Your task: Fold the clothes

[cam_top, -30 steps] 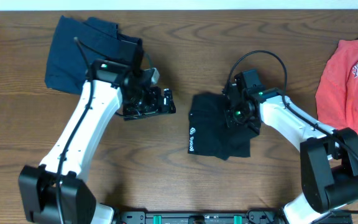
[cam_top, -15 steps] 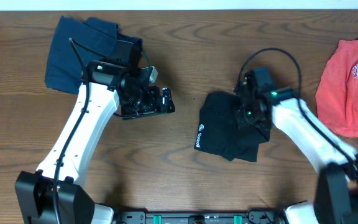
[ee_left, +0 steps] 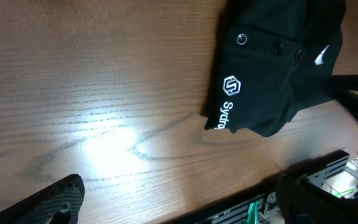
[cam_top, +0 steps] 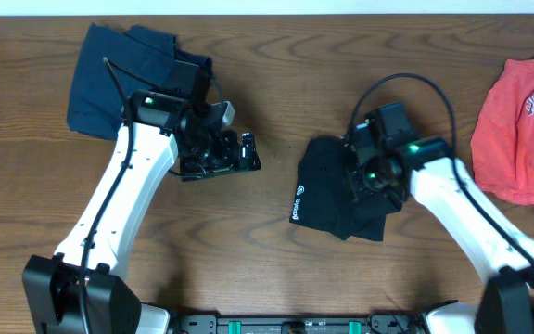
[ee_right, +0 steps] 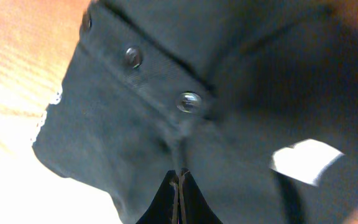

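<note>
A small black garment [cam_top: 327, 186] with a white logo and snap buttons lies bunched on the wooden table, right of centre. It also shows in the left wrist view [ee_left: 272, 62]. My right gripper [cam_top: 371, 173] hovers over its right part, shut with nothing between its fingertips [ee_right: 179, 180]. A white tag [ee_right: 306, 160] shows beside them. My left gripper [cam_top: 241, 154] is open and empty over bare wood left of the black garment, its fingers wide apart [ee_left: 185, 202].
A navy garment [cam_top: 109, 74] lies folded at the far left, partly under my left arm. A coral-red lettered T-shirt [cam_top: 522, 121] lies at the right edge. The table's front edge with the arm mounts [cam_top: 295, 325] is close.
My right gripper has dragged the black garment a little to the right over the past second. My left arm has hardly moved.
</note>
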Available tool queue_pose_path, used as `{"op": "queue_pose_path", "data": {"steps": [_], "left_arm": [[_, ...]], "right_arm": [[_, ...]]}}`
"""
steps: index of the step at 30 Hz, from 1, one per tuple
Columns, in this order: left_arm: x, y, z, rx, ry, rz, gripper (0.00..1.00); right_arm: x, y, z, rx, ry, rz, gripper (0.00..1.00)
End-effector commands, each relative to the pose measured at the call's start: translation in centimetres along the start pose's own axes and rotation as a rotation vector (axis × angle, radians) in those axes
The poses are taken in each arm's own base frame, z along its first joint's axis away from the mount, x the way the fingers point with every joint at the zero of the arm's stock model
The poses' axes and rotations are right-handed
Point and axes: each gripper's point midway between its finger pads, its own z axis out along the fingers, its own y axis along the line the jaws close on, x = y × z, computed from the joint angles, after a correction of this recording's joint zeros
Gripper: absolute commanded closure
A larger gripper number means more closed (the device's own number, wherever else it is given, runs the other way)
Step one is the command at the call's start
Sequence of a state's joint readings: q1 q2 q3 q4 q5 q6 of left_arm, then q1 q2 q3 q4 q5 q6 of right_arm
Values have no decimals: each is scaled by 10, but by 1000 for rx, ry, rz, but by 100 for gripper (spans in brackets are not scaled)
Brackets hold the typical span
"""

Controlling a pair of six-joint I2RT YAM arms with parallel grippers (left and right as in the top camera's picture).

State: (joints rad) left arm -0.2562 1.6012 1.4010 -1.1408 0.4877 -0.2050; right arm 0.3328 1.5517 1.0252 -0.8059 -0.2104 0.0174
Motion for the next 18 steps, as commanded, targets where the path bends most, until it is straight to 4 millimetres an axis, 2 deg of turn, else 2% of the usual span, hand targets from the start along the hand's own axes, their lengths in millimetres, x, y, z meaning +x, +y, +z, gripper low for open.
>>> {"op": "queue_pose_path", "data": {"steps": [1, 6, 10, 12, 15, 18], "left_arm": [[0, -2, -4, 4, -10, 19, 1], [-1, -2, -4, 5, -12, 20, 1], [0, -2, -4, 4, -10, 19, 1], [0, -2, -4, 5, -9, 19, 1], [1, -2, -4, 4, -7, 17, 1], [1, -2, -4, 4, -8, 18, 1]], "right_arm": [[7, 26, 25, -120, 62, -39, 99], [3, 34, 73, -164, 113, 68, 99], [-21, 34, 98, -253, 68, 308, 99], [-45, 30, 100, -310, -3, 420, 99], [-82, 15, 95, -299, -162, 425, 99], [-114, 5, 81, -323, -287, 446, 99]]}}
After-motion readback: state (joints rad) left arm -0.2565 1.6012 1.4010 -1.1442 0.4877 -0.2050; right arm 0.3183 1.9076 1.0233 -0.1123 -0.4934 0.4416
